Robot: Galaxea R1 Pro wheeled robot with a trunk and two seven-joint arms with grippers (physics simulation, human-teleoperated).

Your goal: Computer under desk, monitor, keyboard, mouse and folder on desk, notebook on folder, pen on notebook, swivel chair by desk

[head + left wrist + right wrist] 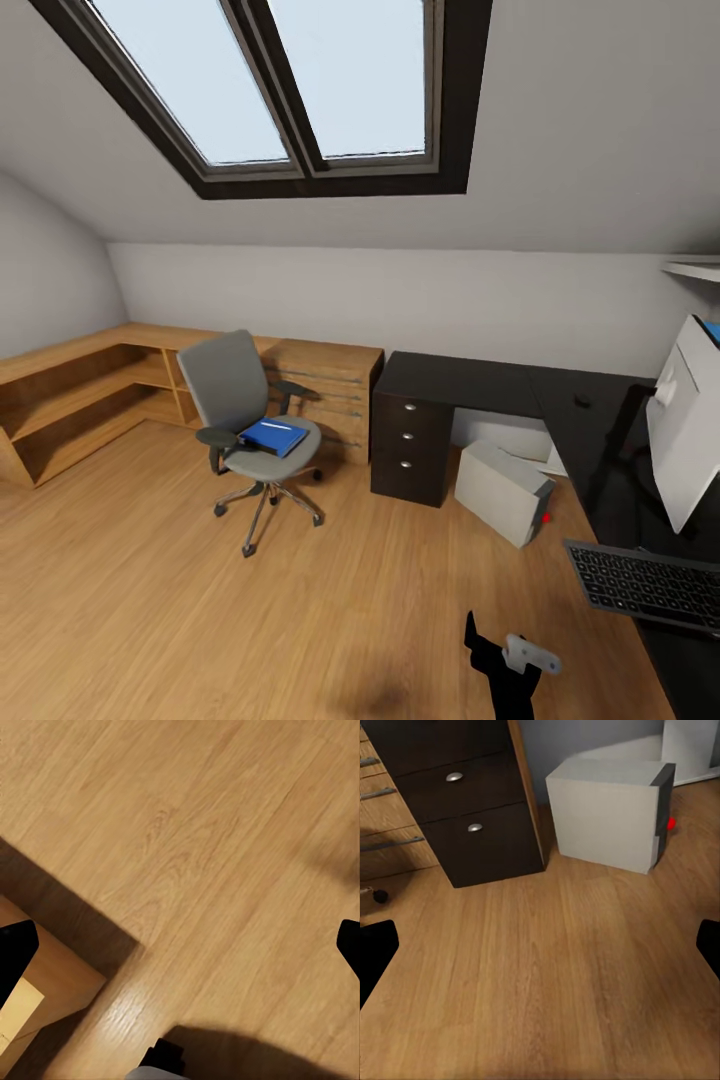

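The grey swivel chair (232,395) stands on the wood floor left of the desk, with the blue folder (273,437) lying on its seat. The black desk (470,382) runs along the wall and down the right side. On it are the tiny dark mouse (583,402), the keyboard (645,587) and the monitor (690,440), which shows a pale flat side. The light grey computer (503,492) (604,814) sits tilted on the floor by the drawer unit (410,445) (472,810). My left gripper (180,949) and right gripper (540,945) hang open over bare floor. The notebook and pen are out of view.
Low light-wood cabinets (90,385) line the left wall and back corner; one corner (37,997) lies close under my left gripper. A black arm part (510,665) shows at the lower edge of the head view. A skylight (300,80) sits in the sloped ceiling.
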